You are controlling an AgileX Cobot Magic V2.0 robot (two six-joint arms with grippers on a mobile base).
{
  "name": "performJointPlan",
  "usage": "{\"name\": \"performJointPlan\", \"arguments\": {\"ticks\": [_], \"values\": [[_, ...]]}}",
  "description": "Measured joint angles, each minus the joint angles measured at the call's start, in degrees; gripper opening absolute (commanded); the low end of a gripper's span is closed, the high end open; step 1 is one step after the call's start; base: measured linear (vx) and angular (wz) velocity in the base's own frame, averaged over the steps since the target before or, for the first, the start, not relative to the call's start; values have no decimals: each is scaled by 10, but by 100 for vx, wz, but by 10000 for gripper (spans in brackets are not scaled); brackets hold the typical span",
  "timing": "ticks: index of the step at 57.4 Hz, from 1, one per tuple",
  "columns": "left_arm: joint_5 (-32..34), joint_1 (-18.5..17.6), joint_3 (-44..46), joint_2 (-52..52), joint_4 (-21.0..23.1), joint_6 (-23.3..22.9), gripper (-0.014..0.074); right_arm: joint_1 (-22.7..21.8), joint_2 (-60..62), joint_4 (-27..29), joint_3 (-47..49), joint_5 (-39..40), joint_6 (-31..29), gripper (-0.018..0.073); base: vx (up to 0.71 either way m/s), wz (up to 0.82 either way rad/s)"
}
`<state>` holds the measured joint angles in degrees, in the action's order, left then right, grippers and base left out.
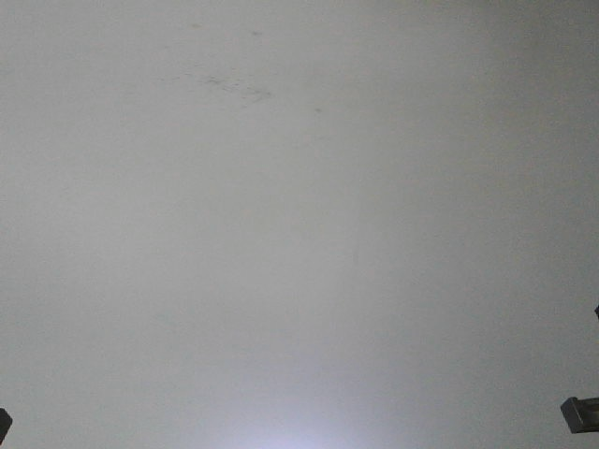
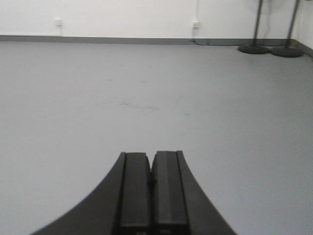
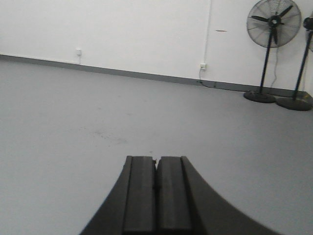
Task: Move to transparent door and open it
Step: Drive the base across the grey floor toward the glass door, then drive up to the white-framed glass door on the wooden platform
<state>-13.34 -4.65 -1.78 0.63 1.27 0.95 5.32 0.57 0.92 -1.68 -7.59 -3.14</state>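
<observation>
The transparent door is out of view in every frame. My left gripper (image 2: 151, 155) is shut and empty, its two dark fingers pressed together over bare grey floor. My right gripper (image 3: 156, 159) is also shut and empty, over the same kind of floor. The front view shows only plain grey floor (image 1: 299, 224), with small dark parts of the robot at the bottom left corner (image 1: 4, 423) and at the bottom right edge (image 1: 580, 412).
A white wall (image 3: 122, 29) with a grey skirting strip runs along the far side, with wall sockets (image 3: 202, 66). A standing fan (image 3: 272, 22) on a round base and a second stand (image 3: 293, 103) are at the far right. Their bases show in the left wrist view (image 2: 253, 49).
</observation>
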Motion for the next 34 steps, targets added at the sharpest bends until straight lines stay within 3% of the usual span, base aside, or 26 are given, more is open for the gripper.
{"name": "performJointPlan", "arguments": {"ticks": [34], "values": [[0, 0, 0, 0, 0, 0, 3, 0, 0, 0, 0, 0, 0, -4, 45, 68]]}}
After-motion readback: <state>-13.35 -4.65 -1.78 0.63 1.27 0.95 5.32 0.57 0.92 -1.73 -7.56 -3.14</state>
